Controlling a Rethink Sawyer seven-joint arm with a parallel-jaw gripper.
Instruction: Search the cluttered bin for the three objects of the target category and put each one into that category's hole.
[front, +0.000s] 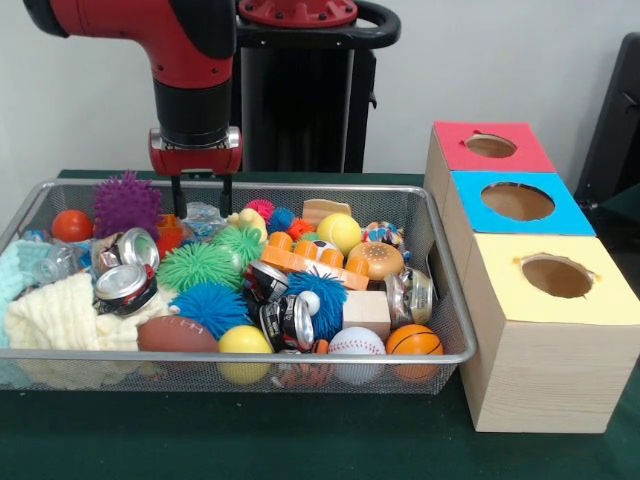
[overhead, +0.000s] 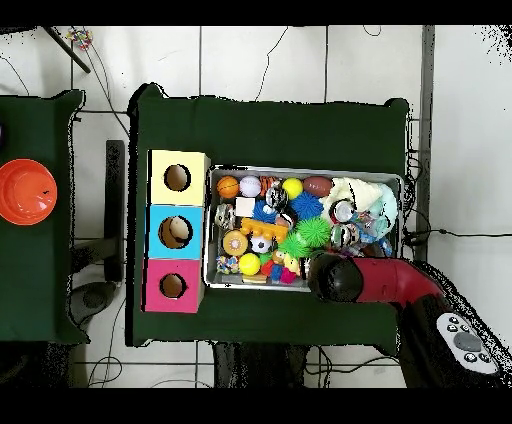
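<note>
Your gripper (front: 200, 196) hangs at upper left of the front view, over the back rim of the wire bin (front: 452, 300); its two fingers stand apart, a clear plastic bottle between them. Bin fills the left and centre, packed. Purple spiky ball (front: 126, 203) just left of the gripper, green spiky ball (front: 198, 265) below it, crushed can (front: 125, 286) lower left. Three boxes run up the right side: yellow hole (front: 556, 275), blue hole (front: 517, 201), red hole (front: 490, 146). Target category: you cannot tell from these views.
</note>
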